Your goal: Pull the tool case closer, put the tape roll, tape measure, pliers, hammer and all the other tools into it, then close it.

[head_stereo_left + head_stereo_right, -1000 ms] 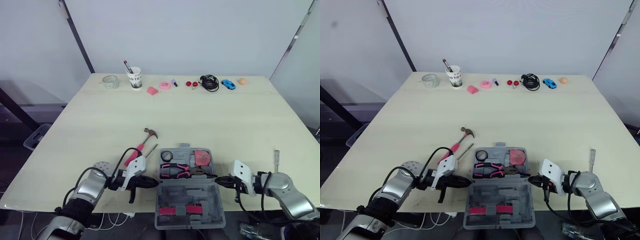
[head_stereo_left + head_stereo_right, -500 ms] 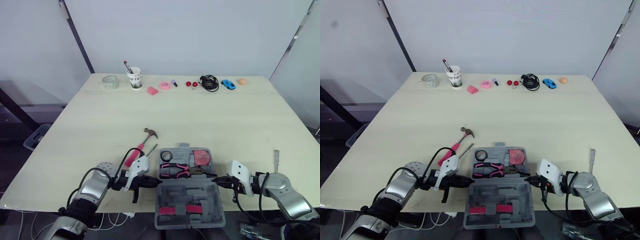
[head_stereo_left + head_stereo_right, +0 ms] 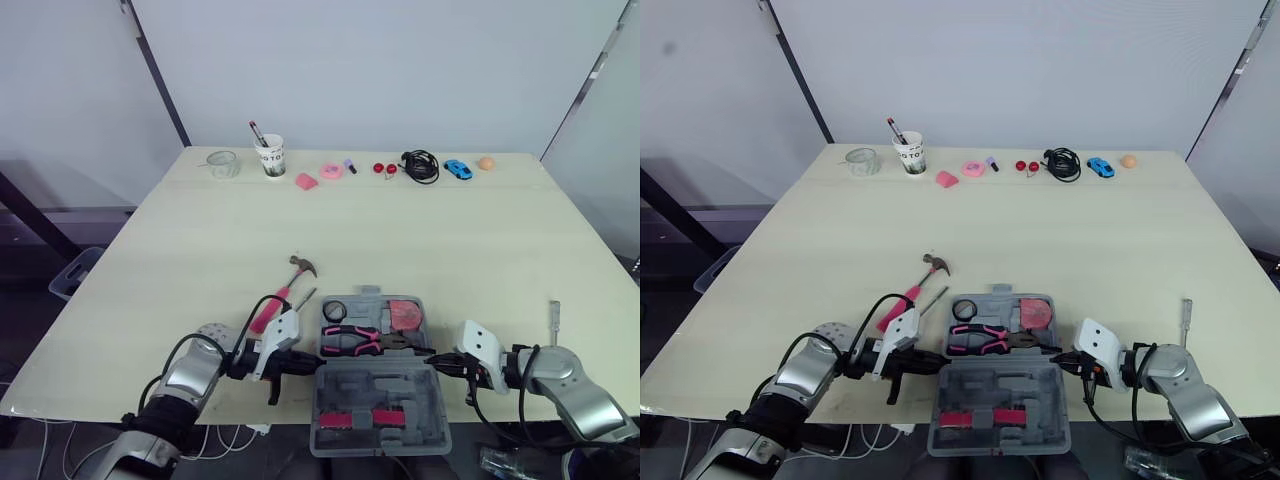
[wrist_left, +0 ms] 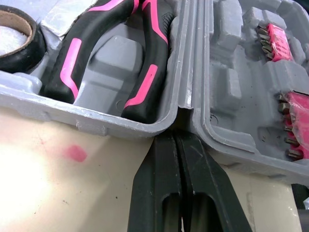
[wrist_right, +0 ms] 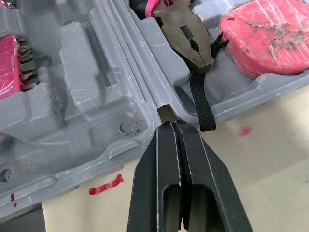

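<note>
The grey tool case (image 3: 376,385) lies open at the table's front edge, its lid half with pink bits (image 4: 280,43) overhanging the edge. Its tray holds a black tape roll (image 3: 334,311), pink-and-black pliers (image 3: 352,340) and a pink tape measure (image 3: 404,315). A pink-handled hammer (image 3: 285,290) and a thin screwdriver (image 3: 303,299) lie on the table left of the case. My left gripper (image 4: 176,137) is shut, tips at the case's left hinge gap. My right gripper (image 5: 173,126) is shut, tips against the right hinge notch beside the pliers' head (image 5: 186,38).
Another screwdriver (image 3: 553,318) lies near the right edge. Along the back edge stand a glass (image 3: 221,163), a paper cup with a pen (image 3: 268,155), small pink items (image 3: 330,171), a black cable (image 3: 419,165), a blue toy car (image 3: 457,169) and an orange ball (image 3: 486,162).
My left gripper has edged slightly right, its tips still at the case's left hinge. The right gripper has edged slightly closer to the case's right side.
</note>
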